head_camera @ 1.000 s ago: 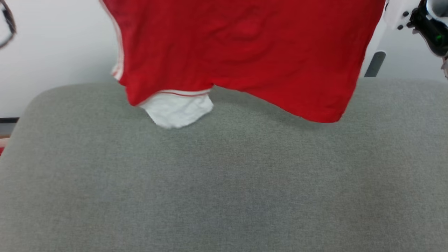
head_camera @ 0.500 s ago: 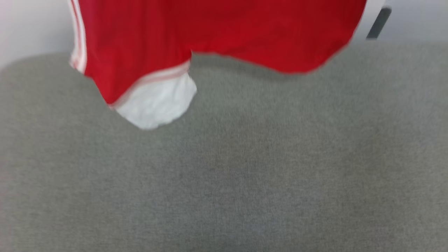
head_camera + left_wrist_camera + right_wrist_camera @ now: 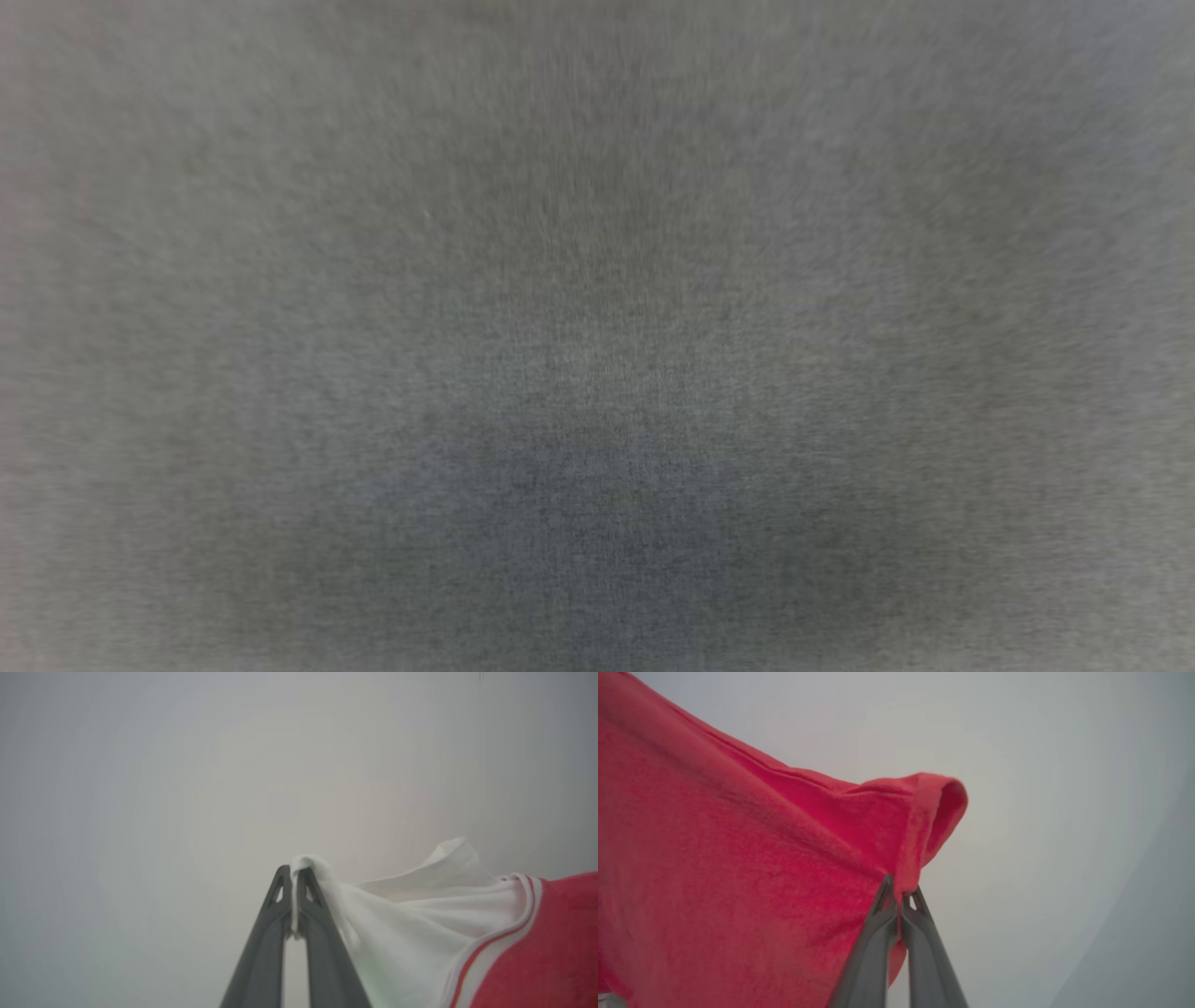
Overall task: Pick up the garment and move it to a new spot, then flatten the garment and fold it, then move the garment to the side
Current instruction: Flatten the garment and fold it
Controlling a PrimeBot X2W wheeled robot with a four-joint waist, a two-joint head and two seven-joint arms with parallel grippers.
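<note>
The garment (image 3: 472,952) hangs in the air, pinched at two points, with a plain pale wall (image 3: 187,765) behind it in both wrist views. In the left wrist view, my left gripper (image 3: 295,873) has its fingers pressed together on a thin fold of the white panel (image 3: 411,914). The cloth trails from the tips toward four o'clock, where the striped trim (image 3: 525,905) gives way to red. In the right wrist view, my right gripper (image 3: 902,892) is clamped on the red hem (image 3: 920,826). The hem rolls over at about one o'clock from the tips, and the rest of the red fabric spreads out toward nine and ten o'clock.

The head view gives me a blurred grey woven surface (image 3: 597,336), which I take to be the place where the garment should land. I cannot tell how high the cloth is above it.

My reading is that I am in the first step, carrying the lifted garment to its new spot, with flattening and folding not yet done.

The next move calls for bringing both arms down together while holding the two pinch points well apart. That way the lower edge touches first and the body lays out without bunching. The left pinch holds very little cloth, so I would go gently, since a hard tug could pull it free.
</note>
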